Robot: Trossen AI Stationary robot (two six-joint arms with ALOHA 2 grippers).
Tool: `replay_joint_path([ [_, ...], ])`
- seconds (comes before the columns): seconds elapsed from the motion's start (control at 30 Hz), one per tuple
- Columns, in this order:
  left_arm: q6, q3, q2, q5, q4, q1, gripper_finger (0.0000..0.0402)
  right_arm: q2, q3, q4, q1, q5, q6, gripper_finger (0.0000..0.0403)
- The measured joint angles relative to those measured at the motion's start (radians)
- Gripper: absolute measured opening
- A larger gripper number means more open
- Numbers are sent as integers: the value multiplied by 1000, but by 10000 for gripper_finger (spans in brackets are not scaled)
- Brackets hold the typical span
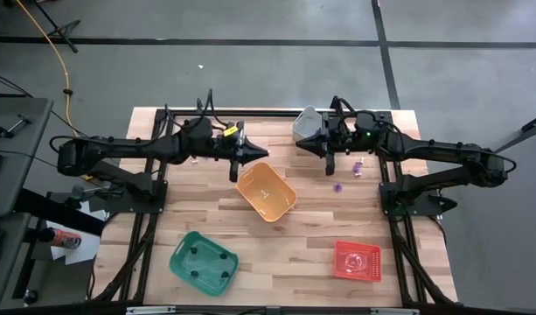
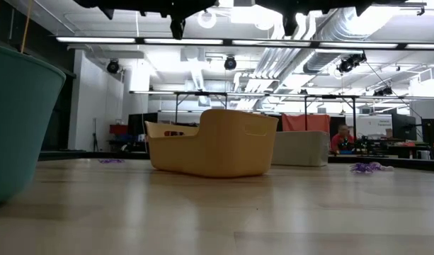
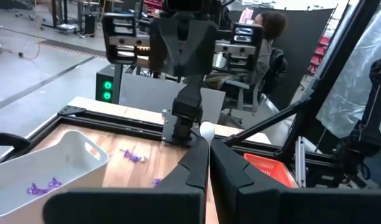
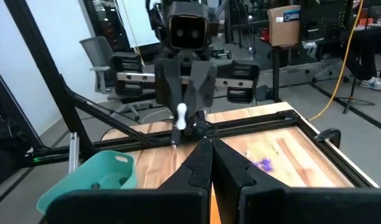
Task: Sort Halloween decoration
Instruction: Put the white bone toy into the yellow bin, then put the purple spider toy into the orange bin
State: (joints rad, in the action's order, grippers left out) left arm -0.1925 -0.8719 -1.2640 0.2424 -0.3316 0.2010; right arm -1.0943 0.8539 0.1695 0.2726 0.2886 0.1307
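Above the table's far half, the left gripper (image 1: 235,163) hangs pinched on a small whitish trinket (image 4: 181,116), just beside the near orange bin (image 1: 267,192). Facing it across that bin, the right gripper (image 1: 330,161) is clenched with nothing between its fingers; the grey bin (image 1: 308,122) sits right behind it, holding purple trinkets (image 3: 43,186). More purple trinkets (image 1: 347,174) lie loose on the wood near the right gripper. Farther off stand the green bin (image 1: 203,262) and the red bin (image 1: 357,261).
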Motion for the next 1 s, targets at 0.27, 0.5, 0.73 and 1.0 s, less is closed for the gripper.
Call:
replay_joint_path([
  [0.27,31,0,0,15,15,-1,0,0,0,0,0,0,0,0],
  [0.5,394,-118,-37,-5,414,-45,0,0,0,-3,3,1,0,0],
  [0.73,586,-309,-216,-8,770,-64,0,0,0,-10,2,-6,0,0],
  [1.0,607,-381,-342,-32,992,-78,0,3,0,-113,3,-80,0,0],
])
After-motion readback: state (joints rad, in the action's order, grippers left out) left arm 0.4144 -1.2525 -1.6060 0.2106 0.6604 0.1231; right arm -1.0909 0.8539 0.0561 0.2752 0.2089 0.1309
